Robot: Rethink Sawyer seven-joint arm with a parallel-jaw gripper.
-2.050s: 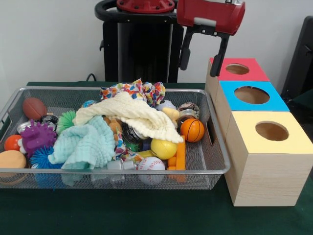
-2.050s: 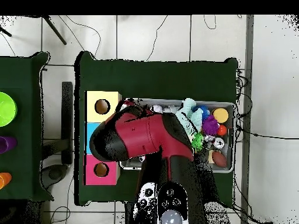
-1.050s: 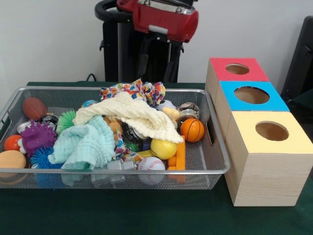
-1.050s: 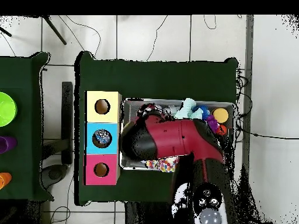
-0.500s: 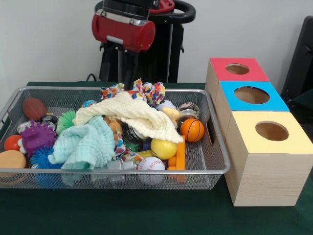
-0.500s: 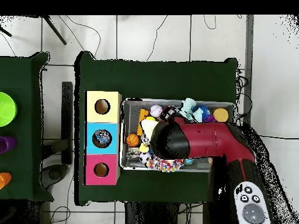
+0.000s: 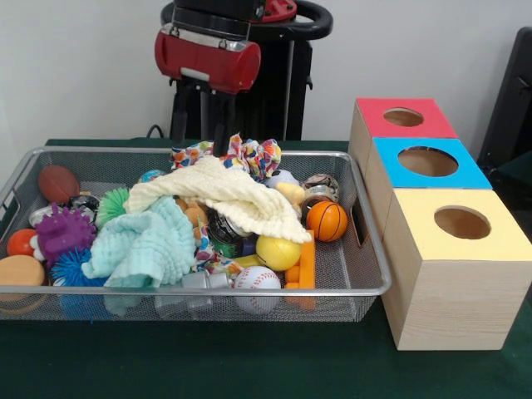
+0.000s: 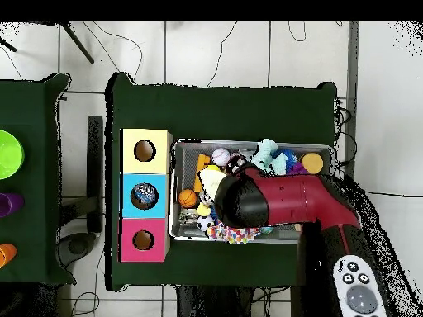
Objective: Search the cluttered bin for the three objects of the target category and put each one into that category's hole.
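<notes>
The silver wire-mesh bin [image 7: 208, 292] is full of balls, toys and cloths; it also shows in the overhead view [image 8: 175, 216]. My gripper [image 7: 199, 143] hangs open and empty high over the middle of the bin. A clear crinkly piece [image 7: 194, 281], perhaps a bottle, lies at the front wall beside a baseball [image 7: 256, 279]. No blue-labelled bottle shows plainly; cloths cover the middle. In the overhead view something pale [image 8: 144, 196] lies inside the blue box's hole, and my arm [image 8: 281, 202] hides the gripper.
A cream cloth [image 7: 229, 195] and a mint cloth [image 7: 145, 245] cover much of the pile. Red [image 7: 374, 120], blue [image 7: 391, 170] and yellow [image 7: 499, 241] topped wooden boxes with round holes stand right of the bin. Shiny cans [image 7: 316, 196] lie among balls.
My arm has swung from above the blue box across to the left, over the middle of the bin. The gripper stays open and empty. The bin's contents have not moved.
</notes>
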